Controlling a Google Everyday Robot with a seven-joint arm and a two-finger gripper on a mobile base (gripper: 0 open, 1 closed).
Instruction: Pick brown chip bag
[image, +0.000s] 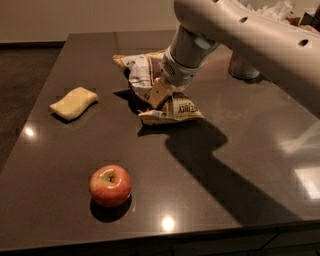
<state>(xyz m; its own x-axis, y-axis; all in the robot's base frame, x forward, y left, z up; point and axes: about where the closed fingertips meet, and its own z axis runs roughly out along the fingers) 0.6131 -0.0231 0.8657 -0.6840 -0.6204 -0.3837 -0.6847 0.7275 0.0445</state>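
The brown chip bag (175, 107) lies crumpled on the dark table (240, 165) at the middle back, with a tan lettered end toward the front and a white patch near its far end. My gripper (159, 93) comes down from the upper right onto the bag's middle and is closing on it. The bag is bunched up around it, and its left part sits slightly raised over a shadow. The arm hides part of the bag.
A red apple (110, 185) sits near the front left. A pale yellow sponge (74, 103) lies at the left. A grey round object (243, 67) stands at the back right behind the arm. The table's front edge runs along the bottom.
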